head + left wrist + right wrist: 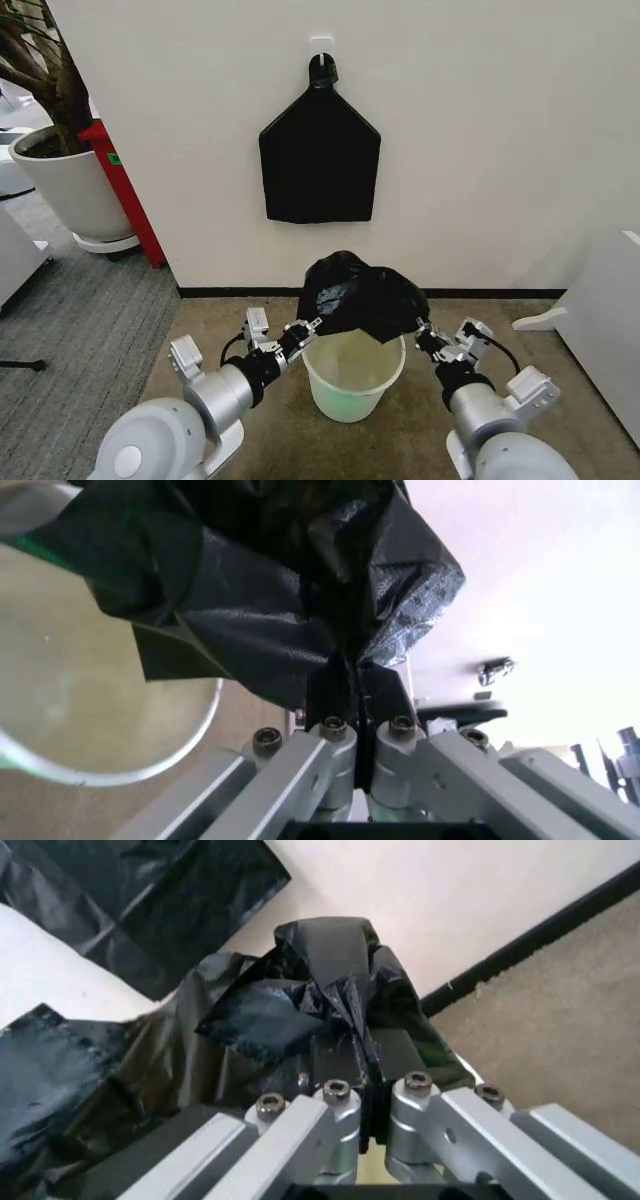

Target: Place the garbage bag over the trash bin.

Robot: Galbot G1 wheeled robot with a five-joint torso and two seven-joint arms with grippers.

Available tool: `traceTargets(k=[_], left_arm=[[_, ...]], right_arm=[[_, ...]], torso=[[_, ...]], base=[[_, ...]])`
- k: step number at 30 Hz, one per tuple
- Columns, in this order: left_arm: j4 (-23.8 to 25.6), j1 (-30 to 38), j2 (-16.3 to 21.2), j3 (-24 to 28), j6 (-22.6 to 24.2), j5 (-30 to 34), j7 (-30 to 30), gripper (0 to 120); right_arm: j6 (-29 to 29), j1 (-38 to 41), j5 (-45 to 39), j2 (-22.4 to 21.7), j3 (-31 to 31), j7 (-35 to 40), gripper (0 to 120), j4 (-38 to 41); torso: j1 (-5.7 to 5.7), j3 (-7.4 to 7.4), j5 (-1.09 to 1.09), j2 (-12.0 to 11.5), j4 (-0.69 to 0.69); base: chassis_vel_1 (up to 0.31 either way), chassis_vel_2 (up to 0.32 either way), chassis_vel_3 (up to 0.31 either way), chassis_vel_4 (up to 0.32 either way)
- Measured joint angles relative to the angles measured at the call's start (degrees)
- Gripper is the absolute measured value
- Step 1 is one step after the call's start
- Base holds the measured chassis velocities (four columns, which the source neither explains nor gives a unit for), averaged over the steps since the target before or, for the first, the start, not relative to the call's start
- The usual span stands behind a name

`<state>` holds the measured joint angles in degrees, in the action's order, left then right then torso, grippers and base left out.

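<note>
We see the garbage bag (362,295) held bunched above the back rim of the trash bin (353,378), which stands on the carpet by the wall. The left gripper (309,327) pinches the bag's left edge, fingers pressed together on the plastic; the right gripper (420,331) pinches its right edge likewise. A black bundle (319,161) hangs on the wall behind

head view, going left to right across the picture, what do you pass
plant pot → red stand → left gripper → trash bin, with the garbage bag held above it → right gripper → white furniture at the right edge
</note>
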<state>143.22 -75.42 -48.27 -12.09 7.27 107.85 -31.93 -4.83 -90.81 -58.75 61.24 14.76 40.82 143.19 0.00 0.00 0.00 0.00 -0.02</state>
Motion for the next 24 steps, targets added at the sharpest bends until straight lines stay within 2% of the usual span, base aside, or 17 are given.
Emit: traceTargets(k=[5,8,9,13,15,19,24], left_arm=[[-0.2,-3.0,-0.7,0.7,2.4,-2.9,1.3,0],[-2.4,-3.1,-1.3,1.5,2.9,-3.9,2.0,0],[-3.5,-3.0,-1.4,1.7,2.9,-4.1,2.2,0],[-13.4,0.2,-3.2,6.0,2.5,-5.9,3.1,0],[-15.4,1.3,-3.7,8.4,2.0,-6.4,2.9,0],[-15.0,2.9,-3.6,10.8,1.6,-6.6,2.5,0],[-8.2,3.8,-1.2,11.1,1.2,-4.4,0.6,0]], right_arm=[[-1.2,1.3,-1.2,2.4,-1.8,0.9,0,0.0],[-1.0,2.2,-0.8,3.5,-2.3,0.5,0,0.0],[-0.9,2.5,-0.7,3.8,-2.5,0.4,0,0.0],[-0.3,2.8,-0.5,6.6,-3.7,0.0,0,-4.6],[-0.1,2.5,-0.5,7.5,-4.0,0.1,0,-5.5],[-0.1,2.7,-1.9,7.4,-3.3,1.2,0,-4.5],[-0.7,3.2,-9.3,4.2,-0.9,6.2,0,-0.3]], torso=[[0.0,0.0,0.01,0.0,0.03],[0.0,0.0,0.01,0.0,0.03],[0.0,0.0,0.0,0.0,0.02],[0.0,0.01,-0.01,0.0,0.02],[0.0,0.01,0.0,0.0,0.01],[0.0,0.01,0.0,0.0,0.02],[0.0,0.0,0.0,0.0,0.01]], base=[[0.0,0.0,0.0,0.0],[0.0,0.0,0.0,0.0],[0.0,0.0,0.0,0.0],[0.0,0.0,0.0,0.0],[0.0,0.0,0.0,0.0],[0.0,0.0,0.0,0.0],[0.0,0.0,0.0,0.0]])
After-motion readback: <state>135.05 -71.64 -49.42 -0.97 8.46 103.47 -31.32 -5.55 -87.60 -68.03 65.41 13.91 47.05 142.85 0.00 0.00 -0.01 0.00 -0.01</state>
